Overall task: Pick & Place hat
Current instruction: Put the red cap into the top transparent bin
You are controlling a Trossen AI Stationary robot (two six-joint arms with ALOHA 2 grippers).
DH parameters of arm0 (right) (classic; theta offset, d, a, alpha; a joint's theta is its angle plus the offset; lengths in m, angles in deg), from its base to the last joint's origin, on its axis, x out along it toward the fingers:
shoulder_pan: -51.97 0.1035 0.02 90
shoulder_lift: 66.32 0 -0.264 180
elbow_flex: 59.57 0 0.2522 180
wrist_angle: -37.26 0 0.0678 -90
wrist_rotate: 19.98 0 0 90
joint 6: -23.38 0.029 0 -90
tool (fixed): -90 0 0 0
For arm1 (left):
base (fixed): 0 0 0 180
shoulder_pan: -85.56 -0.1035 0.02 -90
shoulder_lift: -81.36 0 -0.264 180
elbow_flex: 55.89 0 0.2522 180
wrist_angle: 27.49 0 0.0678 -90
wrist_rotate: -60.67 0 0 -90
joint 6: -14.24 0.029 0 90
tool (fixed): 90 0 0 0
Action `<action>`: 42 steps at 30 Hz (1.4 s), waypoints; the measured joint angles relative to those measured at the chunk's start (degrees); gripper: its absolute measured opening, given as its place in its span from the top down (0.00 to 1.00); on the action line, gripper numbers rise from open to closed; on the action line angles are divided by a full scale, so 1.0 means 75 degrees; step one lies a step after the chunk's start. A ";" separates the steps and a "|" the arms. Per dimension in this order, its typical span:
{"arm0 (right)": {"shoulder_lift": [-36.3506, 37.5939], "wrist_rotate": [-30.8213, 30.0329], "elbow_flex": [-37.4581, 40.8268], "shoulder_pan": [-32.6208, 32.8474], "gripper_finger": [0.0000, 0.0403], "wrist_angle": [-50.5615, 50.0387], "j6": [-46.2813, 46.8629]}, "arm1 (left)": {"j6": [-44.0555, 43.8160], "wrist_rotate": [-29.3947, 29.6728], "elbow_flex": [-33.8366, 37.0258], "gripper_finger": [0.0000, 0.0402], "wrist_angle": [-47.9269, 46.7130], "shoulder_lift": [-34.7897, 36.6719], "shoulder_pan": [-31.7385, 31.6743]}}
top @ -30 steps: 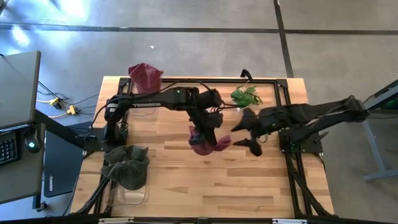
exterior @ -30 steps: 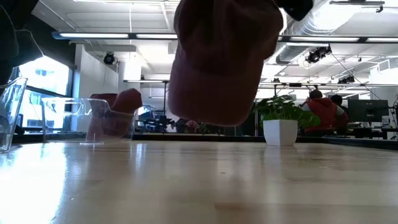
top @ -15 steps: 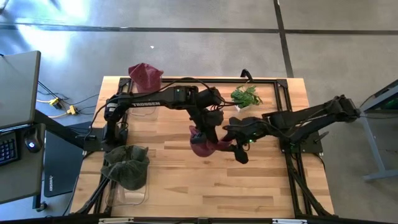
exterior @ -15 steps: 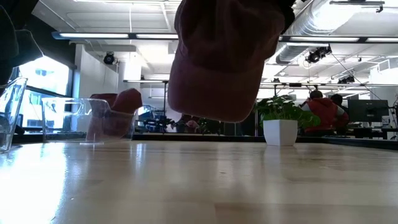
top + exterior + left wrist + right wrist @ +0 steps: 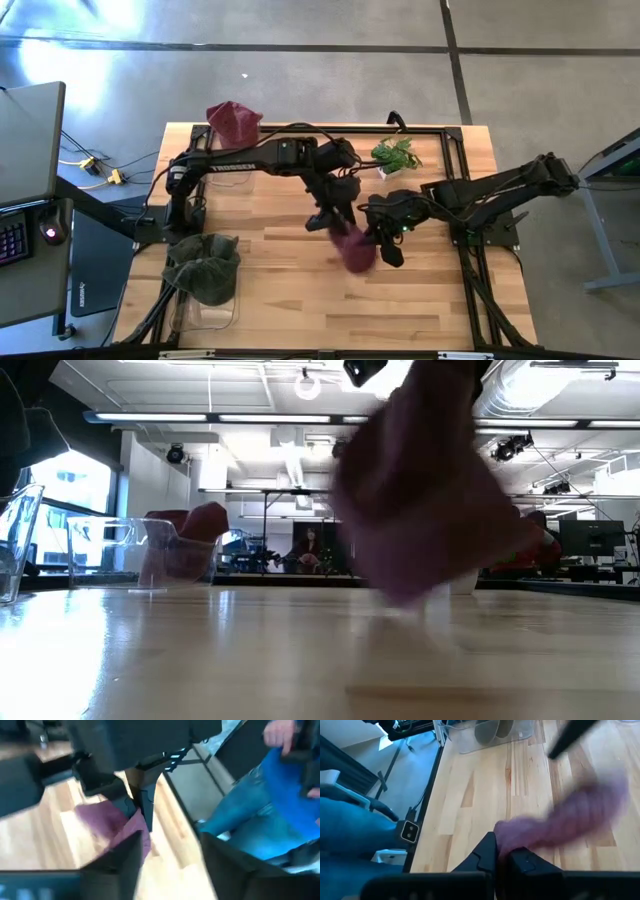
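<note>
Hanging blurred above the middle of the surface [image 5: 290,290], the maroon hat [image 5: 352,246] sits between the two grippers, which meet there so that one arm can take it from the other. The right gripper [image 5: 375,240] comes in from the right edge; its wrist view shows its fingers [image 5: 487,851] closed tight on a fold of the hat [image 5: 560,822], so the cloth trails away from the pinch and hangs free. The left gripper [image 5: 322,216] reaches from the far left corner and stops just beside the hat. Its wrist view shows its fingers [image 5: 125,855] spread apart with the hat [image 5: 120,822] beyond them rather than between them, which suggests it has no hold, though the blur leaves this uncertain. In the low view the hat [image 5: 425,500] hangs clear of the surface, held up so that it can be carried without dragging.

Three things stand out of the working area: a clear bin [image 5: 212,305] with a green hat [image 5: 203,268] draped on it at the near left corner, a second maroon hat [image 5: 233,121] on another bin at the far left corner, and a potted plant [image 5: 396,154] at the far edge. A bin is judged the likely goal.
</note>
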State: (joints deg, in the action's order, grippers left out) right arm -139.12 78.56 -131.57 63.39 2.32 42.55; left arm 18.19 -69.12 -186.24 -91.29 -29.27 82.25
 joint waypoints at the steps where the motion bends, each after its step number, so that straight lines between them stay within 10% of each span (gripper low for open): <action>1: 0.0008 0.0003 0.0000 0.0000 0.97 -0.0021 0.0033 | 0.0299 0.0143 0.0000 0.47 0.0003 0.0000 0.0028; 6: 0.0065 0.0006 0.0000 0.0000 0.99 -0.0120 0.0024 | 0.1469 0.2026 0.0000 0.26 -0.0005 0.0000 0.0531; 13: 0.0279 0.0268 0.0000 0.0000 0.99 -0.0414 -0.0122 | 0.1509 0.3942 0.0010 0.22 0.0338 -0.0271 0.1145; 42: 0.1649 -0.0203 0.0003 0.1919 0.99 -0.1408 -0.3276 | 0.0359 0.1321 -0.0031 0.22 0.4067 -0.1344 0.1035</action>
State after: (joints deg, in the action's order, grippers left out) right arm -126.75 77.03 -131.55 77.79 -8.24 17.98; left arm 20.88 -59.21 -186.47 -60.80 -39.35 90.02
